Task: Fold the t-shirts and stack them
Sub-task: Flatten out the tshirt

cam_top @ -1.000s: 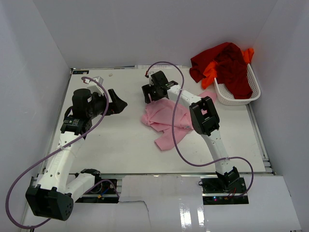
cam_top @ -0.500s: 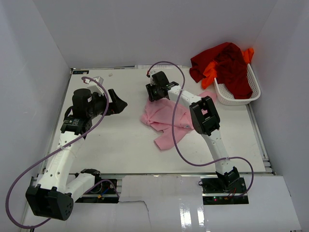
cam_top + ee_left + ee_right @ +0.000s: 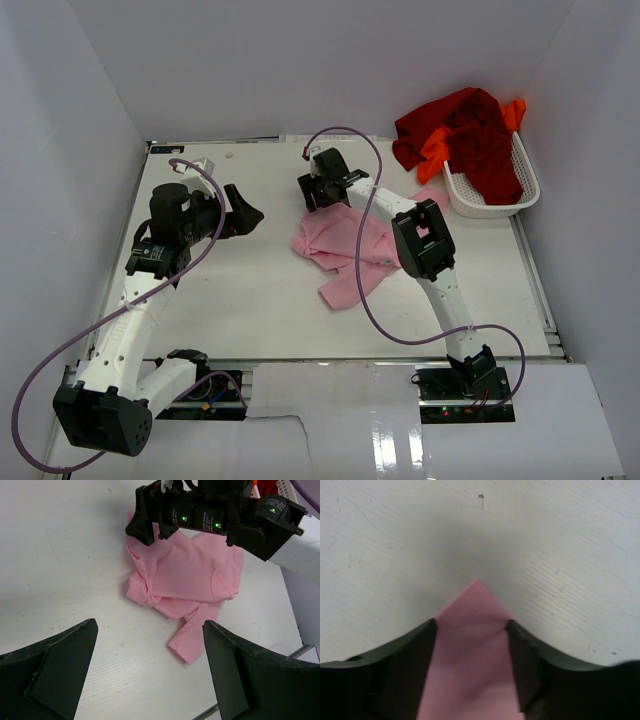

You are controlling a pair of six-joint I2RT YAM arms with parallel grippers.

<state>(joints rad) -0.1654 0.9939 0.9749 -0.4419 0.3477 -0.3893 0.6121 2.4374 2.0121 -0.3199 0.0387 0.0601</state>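
While your right gripper (image 3: 471, 625) straddles the far corner of the crumpled light pink t-shirt (image 3: 345, 248) mid-table, you cannot tell if it pinches | left gripper (image 3: 150, 624) spread wide, left of it, holding nothing | dark red t-shirt (image 3: 485, 140) and orange t-shirt (image 3: 433, 150) draped over basket (image 3: 485, 207), far right

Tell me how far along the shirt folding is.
Done: nothing folded or stacked. In hand: the pink shirt lies crumpled on the table, the right claw open around its far corner; the left claw hangs open, apart. Left: fold it, then the dark red shirt and orange shirt, both heaped over the basket.
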